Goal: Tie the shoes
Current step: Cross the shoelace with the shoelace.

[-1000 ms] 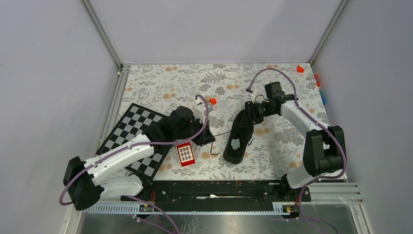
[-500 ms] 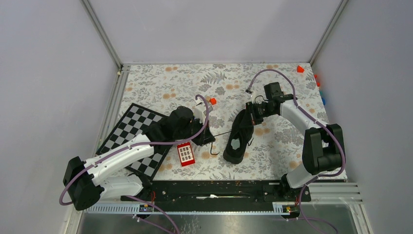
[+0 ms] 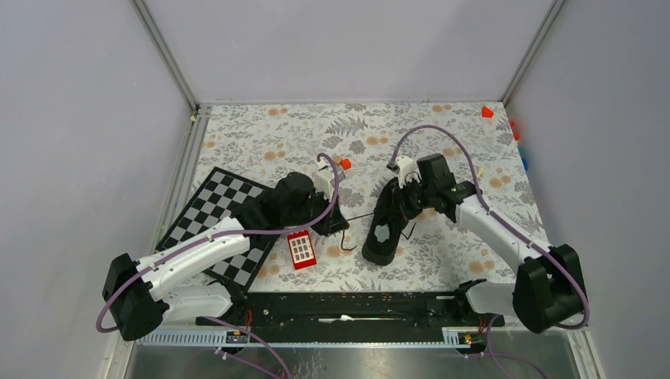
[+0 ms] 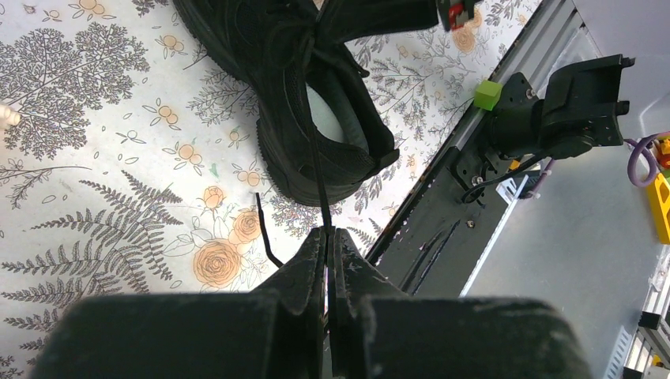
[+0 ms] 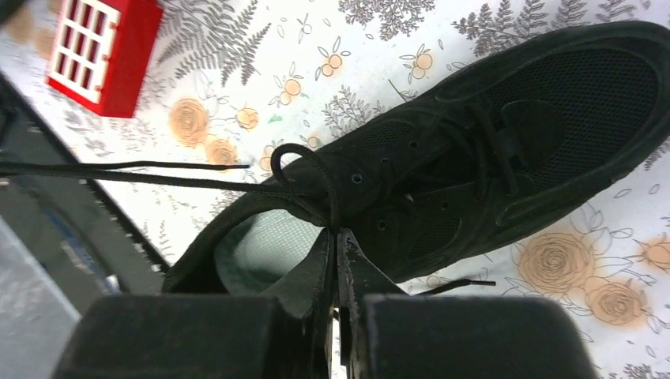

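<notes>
Presently the left gripper (image 4: 326, 235) clamps a taut lace (image 4: 324, 212) of the black sneaker (image 4: 261, 47); the right gripper (image 5: 338, 237) pinches its loop (image 5: 300, 147)

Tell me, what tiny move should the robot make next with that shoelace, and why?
Probably draw the right gripper gently away from the left gripper. The right one is shut on the lace loop at the opening of the shoe; the left is shut on a lace strand stretched from it. Pulling apart would likely tighten the lacing.
</notes>
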You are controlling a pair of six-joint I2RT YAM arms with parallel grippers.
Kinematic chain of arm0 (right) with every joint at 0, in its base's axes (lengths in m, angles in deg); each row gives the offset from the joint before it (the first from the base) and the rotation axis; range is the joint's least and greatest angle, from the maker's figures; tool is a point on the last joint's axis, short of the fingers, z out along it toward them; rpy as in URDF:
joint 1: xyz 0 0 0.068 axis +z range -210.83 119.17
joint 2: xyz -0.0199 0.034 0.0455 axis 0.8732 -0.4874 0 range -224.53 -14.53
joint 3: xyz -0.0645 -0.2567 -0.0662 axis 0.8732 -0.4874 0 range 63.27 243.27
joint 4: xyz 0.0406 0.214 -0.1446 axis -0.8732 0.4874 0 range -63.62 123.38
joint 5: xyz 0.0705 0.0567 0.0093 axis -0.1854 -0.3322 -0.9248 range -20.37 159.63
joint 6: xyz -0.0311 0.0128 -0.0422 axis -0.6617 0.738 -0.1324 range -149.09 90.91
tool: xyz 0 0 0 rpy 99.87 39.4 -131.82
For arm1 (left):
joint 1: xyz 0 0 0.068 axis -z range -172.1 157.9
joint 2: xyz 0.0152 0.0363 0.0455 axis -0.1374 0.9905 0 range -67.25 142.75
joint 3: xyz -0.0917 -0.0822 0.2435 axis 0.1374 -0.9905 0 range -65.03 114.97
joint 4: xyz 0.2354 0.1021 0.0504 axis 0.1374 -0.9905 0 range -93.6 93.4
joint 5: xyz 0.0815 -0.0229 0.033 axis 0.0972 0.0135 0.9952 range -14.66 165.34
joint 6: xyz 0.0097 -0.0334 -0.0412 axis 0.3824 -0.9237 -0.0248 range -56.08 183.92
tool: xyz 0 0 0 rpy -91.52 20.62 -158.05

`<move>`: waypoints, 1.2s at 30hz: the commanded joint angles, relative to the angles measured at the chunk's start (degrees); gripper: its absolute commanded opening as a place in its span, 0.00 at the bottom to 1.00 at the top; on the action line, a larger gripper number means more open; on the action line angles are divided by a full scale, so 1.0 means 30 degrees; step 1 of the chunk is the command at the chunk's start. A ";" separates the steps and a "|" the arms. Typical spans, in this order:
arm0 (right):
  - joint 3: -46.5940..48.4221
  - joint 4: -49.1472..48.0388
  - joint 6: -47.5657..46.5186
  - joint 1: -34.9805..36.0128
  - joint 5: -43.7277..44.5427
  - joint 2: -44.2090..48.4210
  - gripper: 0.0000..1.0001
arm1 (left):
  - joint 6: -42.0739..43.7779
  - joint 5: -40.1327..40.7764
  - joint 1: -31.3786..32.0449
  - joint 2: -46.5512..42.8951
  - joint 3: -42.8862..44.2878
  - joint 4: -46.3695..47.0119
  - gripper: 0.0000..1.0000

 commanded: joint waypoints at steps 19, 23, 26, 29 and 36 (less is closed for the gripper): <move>-0.5508 -1.1920 -0.2759 0.5985 1.8258 0.3671 0.00 | 0.0226 0.0487 0.0095 -0.0745 0.0197 0.0291 0.00; -0.4982 -1.1284 -0.2347 0.6011 1.7116 0.3446 0.00 | 0.0227 0.0481 0.0089 -0.0738 0.0166 0.0329 0.00; -0.5309 -1.2496 -0.2321 0.6015 1.6998 0.3079 0.00 | 0.0170 0.0371 0.0084 -0.0753 0.0137 0.0412 0.00; -0.6363 -1.5345 -0.2772 0.6114 1.7906 0.2650 0.00 | 0.0140 0.0226 0.0094 -0.0680 0.0168 0.0457 0.00; -0.6695 -2.0857 -0.4263 0.7348 2.2818 0.0044 0.00 | 0.0053 -0.0014 0.0087 -0.0316 0.0267 0.0718 0.00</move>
